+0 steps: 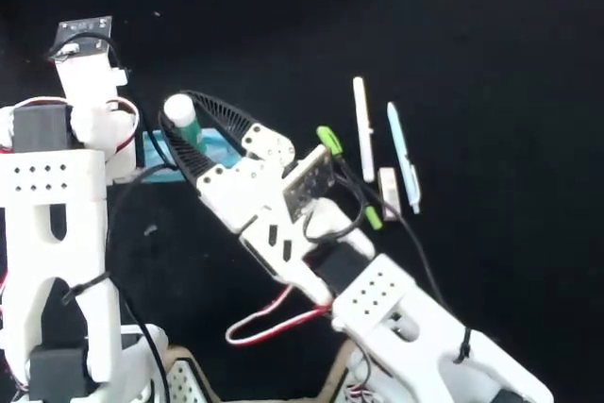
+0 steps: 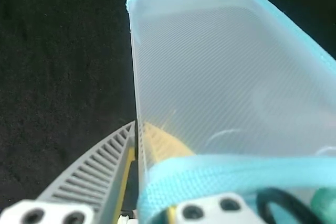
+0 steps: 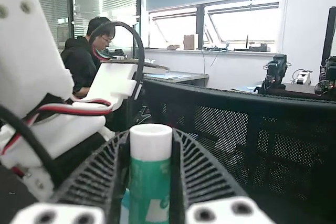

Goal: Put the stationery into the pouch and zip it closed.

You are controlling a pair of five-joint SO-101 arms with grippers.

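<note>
My right gripper [image 1: 179, 110] is shut on a green glue stick [image 1: 186, 129] with a white cap, held upright over the light blue pouch [image 1: 223, 151]. The wrist view shows the glue stick [image 3: 150, 182] clamped between the black ribbed fingers [image 3: 100, 182]. My left gripper [image 2: 138, 129] is shut on one side of the translucent pouch [image 2: 220, 77], near its zipper edge [image 2: 220, 174]. A green highlighter [image 1: 329, 141], a white pen [image 1: 363, 129], a light blue pen [image 1: 404, 153] and a small white eraser [image 1: 388, 186] lie on the black table to the right.
The left arm [image 1: 57, 195] stands tall at the left edge. The right arm [image 1: 377, 299] crosses from the bottom right, with a red and white cable loop [image 1: 269, 318] beside it. A black mesh barrier [image 3: 252, 129] runs behind the table.
</note>
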